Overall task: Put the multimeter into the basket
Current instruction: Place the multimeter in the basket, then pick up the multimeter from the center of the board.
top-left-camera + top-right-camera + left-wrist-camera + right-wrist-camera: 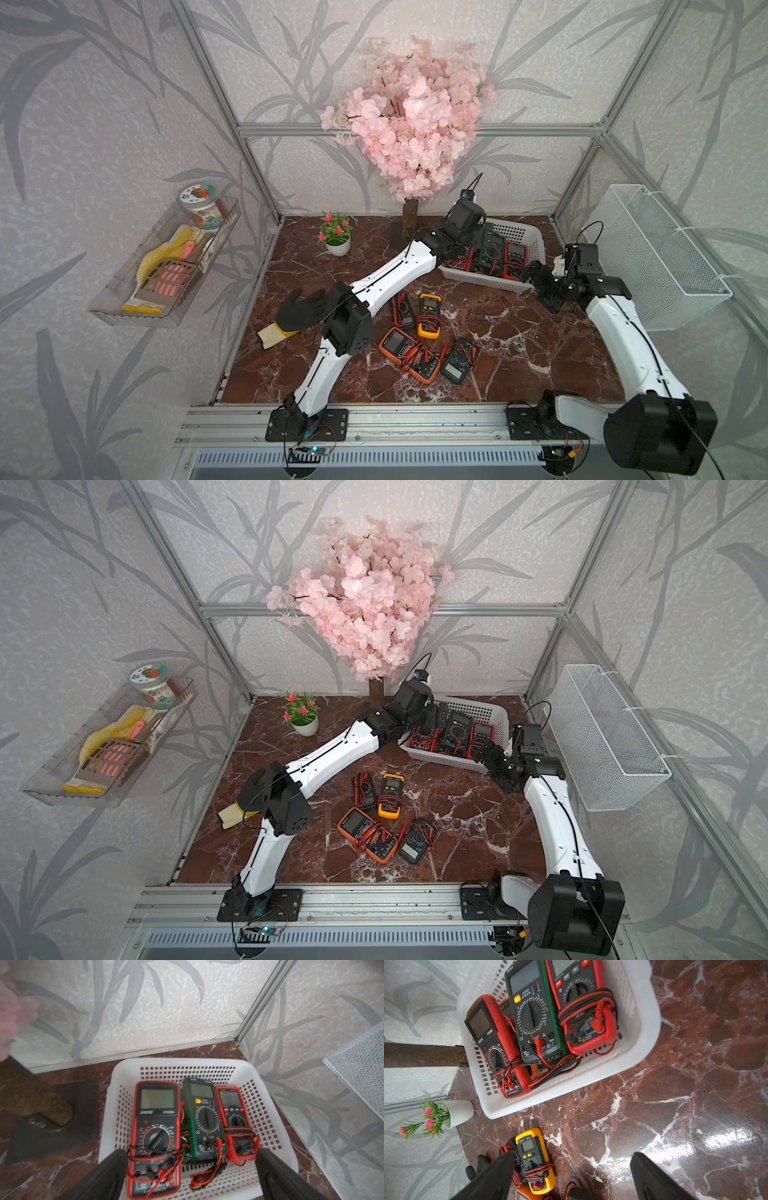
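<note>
Jaws spread wide, nothing held: left gripper (191,1150) hangs over the basket (187,1062). The right gripper (572,1154), also parted and empty, is just beside the basket's near corner. The basket holds a red meter (155,1126), green meter (204,1118) and small red meter (233,1113) side by side, leads (207,1174) tangled. Four more lie on the table (519,332), the yellow meter (429,309) nearest. Likely stiff, hefty, rubber-sleeved. Pinch across the narrow sides, mid-body, clear of the wound leads.

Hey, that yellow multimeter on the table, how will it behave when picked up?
The yellow multimeter looks like a rigid, flat-lying block, so it probably won't flex or roll. Its red and black leads wrap the body; loose loops may snag or shift.
</note>
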`<action>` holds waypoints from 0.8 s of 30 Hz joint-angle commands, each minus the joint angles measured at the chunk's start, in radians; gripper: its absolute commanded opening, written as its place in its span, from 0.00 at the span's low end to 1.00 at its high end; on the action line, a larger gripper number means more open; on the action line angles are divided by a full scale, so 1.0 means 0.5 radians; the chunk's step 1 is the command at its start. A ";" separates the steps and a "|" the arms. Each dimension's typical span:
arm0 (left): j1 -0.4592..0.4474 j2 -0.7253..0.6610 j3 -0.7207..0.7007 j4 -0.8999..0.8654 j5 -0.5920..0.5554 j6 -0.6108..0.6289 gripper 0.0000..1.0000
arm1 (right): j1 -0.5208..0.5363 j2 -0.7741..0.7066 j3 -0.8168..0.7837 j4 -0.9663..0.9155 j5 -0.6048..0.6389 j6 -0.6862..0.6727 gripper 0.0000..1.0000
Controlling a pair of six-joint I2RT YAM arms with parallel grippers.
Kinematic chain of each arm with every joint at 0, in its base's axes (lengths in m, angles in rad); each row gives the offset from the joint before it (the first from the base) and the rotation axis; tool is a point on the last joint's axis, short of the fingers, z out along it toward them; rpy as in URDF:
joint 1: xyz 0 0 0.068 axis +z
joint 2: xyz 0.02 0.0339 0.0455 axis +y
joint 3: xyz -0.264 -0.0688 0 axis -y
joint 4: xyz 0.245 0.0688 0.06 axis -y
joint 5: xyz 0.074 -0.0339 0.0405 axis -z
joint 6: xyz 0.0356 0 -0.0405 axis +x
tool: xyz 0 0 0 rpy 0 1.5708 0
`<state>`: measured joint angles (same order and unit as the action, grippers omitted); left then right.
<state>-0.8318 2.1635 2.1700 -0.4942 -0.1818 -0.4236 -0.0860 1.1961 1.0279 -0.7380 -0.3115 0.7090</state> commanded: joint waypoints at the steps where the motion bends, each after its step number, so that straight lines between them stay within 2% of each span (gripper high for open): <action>1: 0.003 -0.194 -0.195 -0.180 -0.130 -0.031 1.00 | 0.083 0.031 0.060 0.007 -0.053 -0.040 0.93; 6: 0.031 -0.464 -0.552 -0.267 -0.199 -0.086 1.00 | 0.284 0.071 0.123 -0.074 -0.077 -0.216 0.93; 12: 0.137 -0.783 -1.025 -0.317 -0.212 -0.243 1.00 | 0.631 0.069 0.156 -0.190 -0.020 -0.504 0.93; 19: 0.336 -1.109 -1.532 -0.269 -0.165 -0.386 1.00 | 1.034 0.105 0.132 -0.190 -0.006 -0.763 0.93; 24: 0.483 -1.253 -1.732 -0.244 -0.136 -0.433 1.00 | 1.289 0.227 0.121 -0.152 0.027 -0.913 0.93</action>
<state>-0.6113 1.5814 1.3300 -0.6209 -0.2558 -0.6083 0.5110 1.2789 1.0855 -0.8059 -0.3206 0.3294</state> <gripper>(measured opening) 0.999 0.931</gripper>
